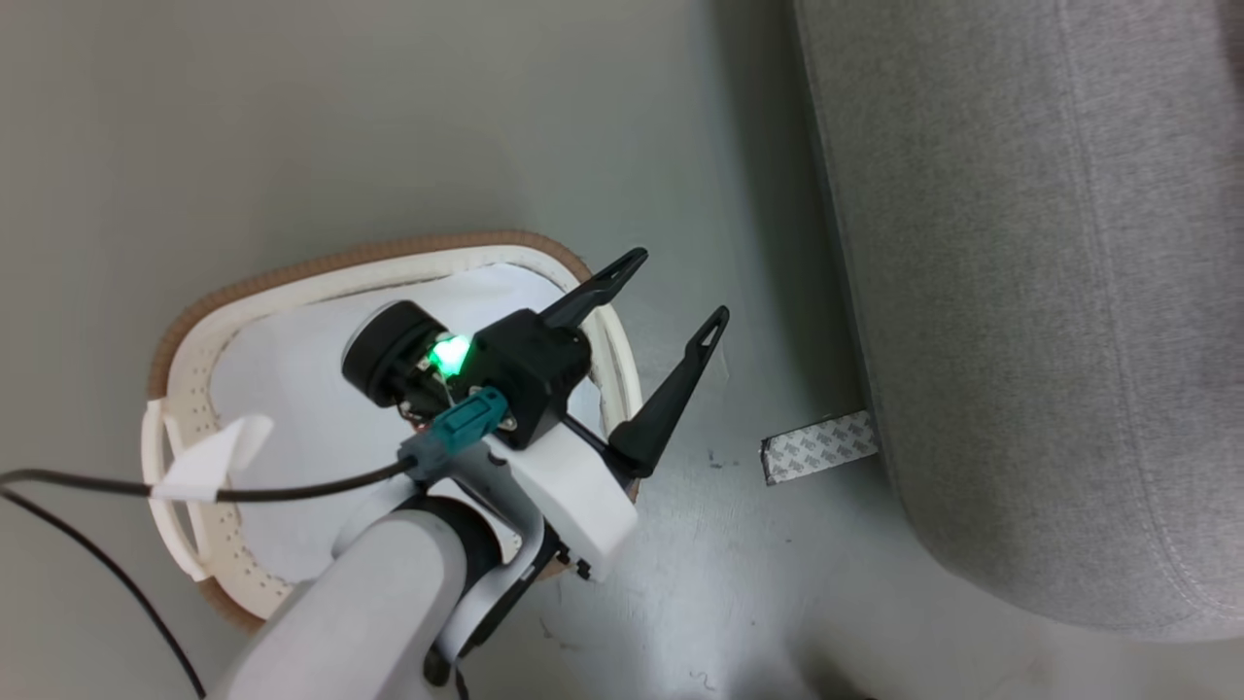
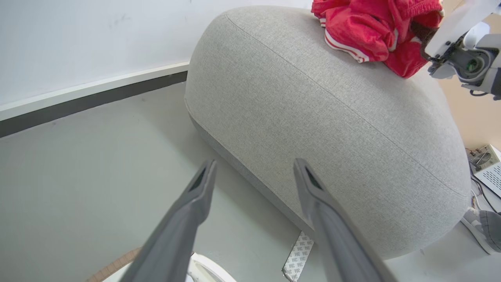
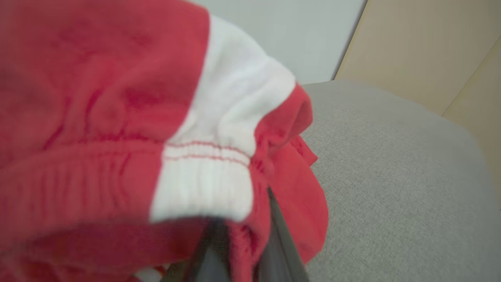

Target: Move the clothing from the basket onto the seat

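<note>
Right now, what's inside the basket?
A pale cloth pad lies inside the basket. The left arm covers its right part, so anything beneath is hidden.

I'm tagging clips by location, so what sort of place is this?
Likely a lab or test room staged like a home: a grey sofa, a laundry basket on a bare grey floor, and an electronics box.

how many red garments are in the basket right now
0. The basket holds a pale cloth pad, though the left gripper hides part of it. The red clothing is at the seat, clamped in the right gripper.
</note>
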